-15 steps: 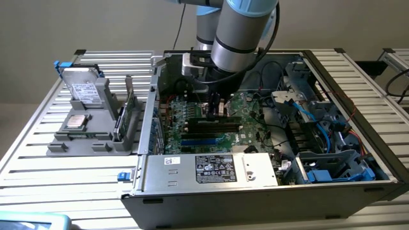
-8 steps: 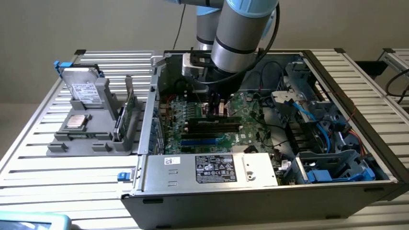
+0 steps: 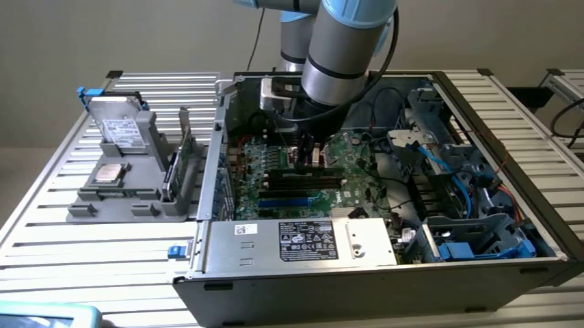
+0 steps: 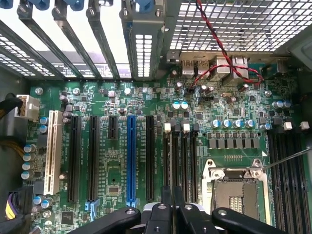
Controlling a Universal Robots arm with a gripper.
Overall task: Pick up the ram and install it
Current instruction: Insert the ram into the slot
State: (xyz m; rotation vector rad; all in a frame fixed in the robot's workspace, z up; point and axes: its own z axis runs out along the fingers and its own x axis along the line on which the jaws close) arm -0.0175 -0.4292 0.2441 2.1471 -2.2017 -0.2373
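Wrist view, closed claw [image 4: 173, 207] over motherboard [image 4: 113, 168]

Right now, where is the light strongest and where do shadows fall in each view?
Exterior view: the slatted table reflects bright, even light, while the motherboard inside the case looks dimmer beneath the arm. Wrist view: white glare comes through the rear slot openings, and the motherboard is evenly lit, without strong shadows.

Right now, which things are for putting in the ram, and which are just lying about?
For the job: fingers, shut, by the black ram slots; motherboard.
Just lying about: hard drive; grey holder; power supply; blue slot.
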